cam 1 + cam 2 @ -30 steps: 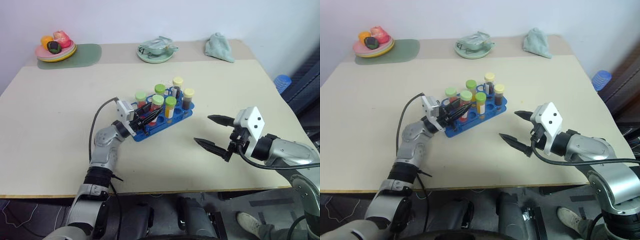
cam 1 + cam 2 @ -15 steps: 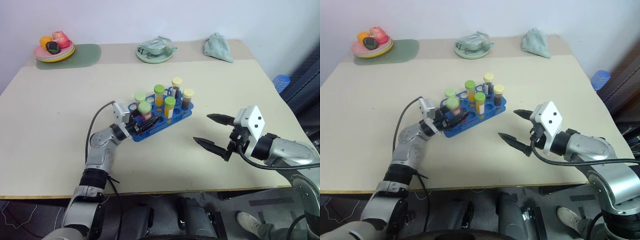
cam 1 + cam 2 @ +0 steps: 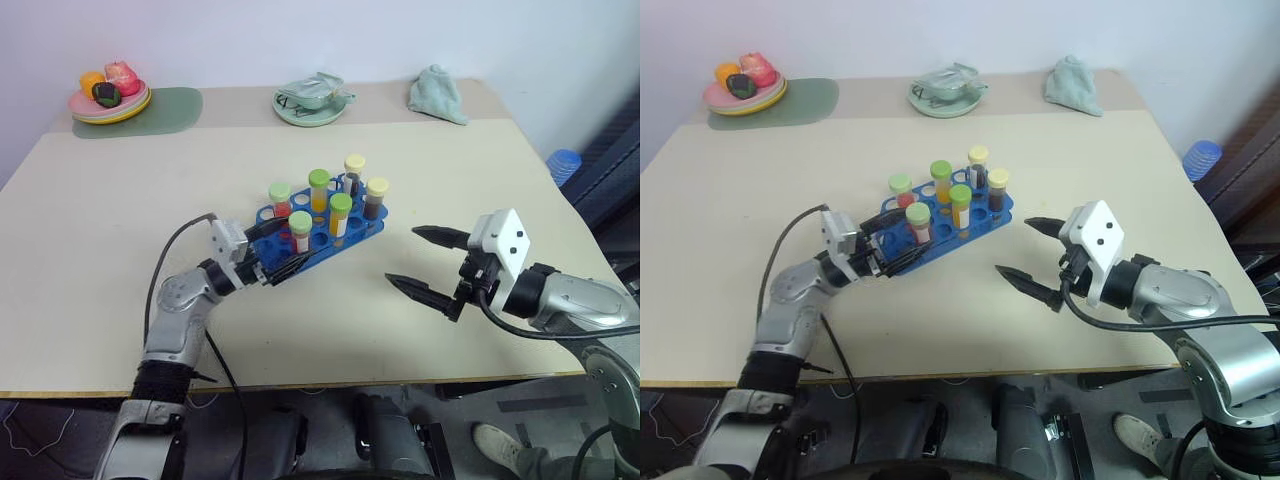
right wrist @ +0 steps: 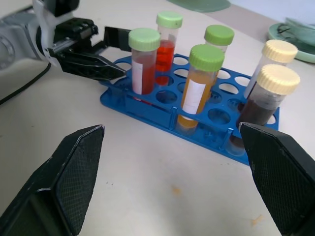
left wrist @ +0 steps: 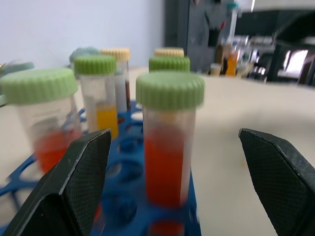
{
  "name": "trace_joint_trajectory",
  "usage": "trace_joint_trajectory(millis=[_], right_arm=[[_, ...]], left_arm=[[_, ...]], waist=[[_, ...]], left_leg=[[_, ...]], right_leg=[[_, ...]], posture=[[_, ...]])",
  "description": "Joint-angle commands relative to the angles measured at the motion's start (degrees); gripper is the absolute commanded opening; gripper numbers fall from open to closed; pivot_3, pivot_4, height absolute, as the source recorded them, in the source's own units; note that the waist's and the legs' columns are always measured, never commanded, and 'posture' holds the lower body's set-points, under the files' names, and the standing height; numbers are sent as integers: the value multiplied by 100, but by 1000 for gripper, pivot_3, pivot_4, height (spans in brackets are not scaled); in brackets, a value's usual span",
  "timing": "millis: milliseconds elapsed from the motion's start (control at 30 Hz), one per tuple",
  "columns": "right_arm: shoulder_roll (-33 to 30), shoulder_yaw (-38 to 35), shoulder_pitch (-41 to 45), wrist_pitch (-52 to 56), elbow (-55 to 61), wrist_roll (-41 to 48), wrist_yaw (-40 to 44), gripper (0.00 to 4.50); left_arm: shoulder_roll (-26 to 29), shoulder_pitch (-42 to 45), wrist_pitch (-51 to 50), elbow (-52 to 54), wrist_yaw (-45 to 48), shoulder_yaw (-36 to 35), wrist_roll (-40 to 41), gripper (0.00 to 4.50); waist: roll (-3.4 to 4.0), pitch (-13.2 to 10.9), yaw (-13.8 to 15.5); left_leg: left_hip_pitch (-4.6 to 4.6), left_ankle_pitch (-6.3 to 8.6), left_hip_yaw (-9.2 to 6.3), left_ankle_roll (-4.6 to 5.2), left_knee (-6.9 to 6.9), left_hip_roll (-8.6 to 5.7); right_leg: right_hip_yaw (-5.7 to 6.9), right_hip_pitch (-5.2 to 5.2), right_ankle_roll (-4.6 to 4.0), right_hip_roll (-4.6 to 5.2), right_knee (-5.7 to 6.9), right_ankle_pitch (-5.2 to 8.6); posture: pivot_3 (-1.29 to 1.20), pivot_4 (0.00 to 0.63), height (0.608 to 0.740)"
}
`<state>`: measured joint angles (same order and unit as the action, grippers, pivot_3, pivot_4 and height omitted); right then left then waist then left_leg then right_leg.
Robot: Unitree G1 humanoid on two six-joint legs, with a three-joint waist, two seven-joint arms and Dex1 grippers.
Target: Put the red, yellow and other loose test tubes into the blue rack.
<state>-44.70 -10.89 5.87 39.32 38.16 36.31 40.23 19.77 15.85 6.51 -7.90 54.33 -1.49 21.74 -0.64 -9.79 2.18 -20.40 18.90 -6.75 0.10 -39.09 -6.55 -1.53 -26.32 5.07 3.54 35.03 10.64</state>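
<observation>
The blue rack (image 3: 362,233) stands at the table's middle with several capped tubes upright in its holes. A red tube with a pale green cap (image 3: 299,230) stands in the rack's near left corner. A yellow tube with a green cap (image 3: 341,214) and a brown tube with a cream cap (image 3: 376,199) stand further right. My left gripper (image 3: 285,246) is open, its fingers (image 5: 74,191) spread either side of the red tube (image 5: 167,162) without touching it. My right gripper (image 3: 402,256) hangs open and holds nothing, to the right of the rack (image 4: 162,115).
A plate of fruit (image 3: 110,96) sits on a green mat (image 3: 165,108) at the back left. A pale green dish (image 3: 315,100) and a crumpled cloth (image 3: 437,94) lie along the far edge. A blue object (image 3: 565,164) shows beyond the table's right side.
My left gripper has opened and let go of the red tube, which now stands in the rack. That hand drew back to the left. The right arm held still.
</observation>
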Motion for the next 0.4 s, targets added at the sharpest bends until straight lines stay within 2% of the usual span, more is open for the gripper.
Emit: trace_joint_trajectory(millis=[33, 167, 233, 400], right_arm=[[-87, -263, -181, -133, 86, 29, 91, 4500], [-62, -659, -677, -344, 0, -20, 186, 4500], [-49, -836, -874, -442, -28, -56, 196, 4500], [-11, -1029, -1128, -683, -174, -162, 234, 4500]], left_arm=[[309, -368, -154, 437, -140, -469, 232, 4237], [1060, -1058, -453, 874, 137, -893, 455, 4237], [1299, -1346, -643, 1074, 61, -1101, 534, 4237], [1810, -2068, -1080, 1527, 324, -1382, 771, 4237]], waist=[[0, 0, 1], [0, -1, -3], [3, -2, 2], [3, -2, 1]], left_leg=[[0, 0, 0, 0, 1, 0], [-1, 1, 1, 2, 3, 2], [1, 21, 2, 36, 3, 2], [3, 24, 4, 40, 2, 1]], right_leg=[[0, 0, 0, 0, 0, 0], [0, -1, -1, 0, 0, 0], [-1, 1, 0, 0, -1, 1], [0, 4, 0, 0, -2, 1]], posture=[[0, 150, 740], [0, 150, 740], [0, 150, 740], [0, 150, 740]])
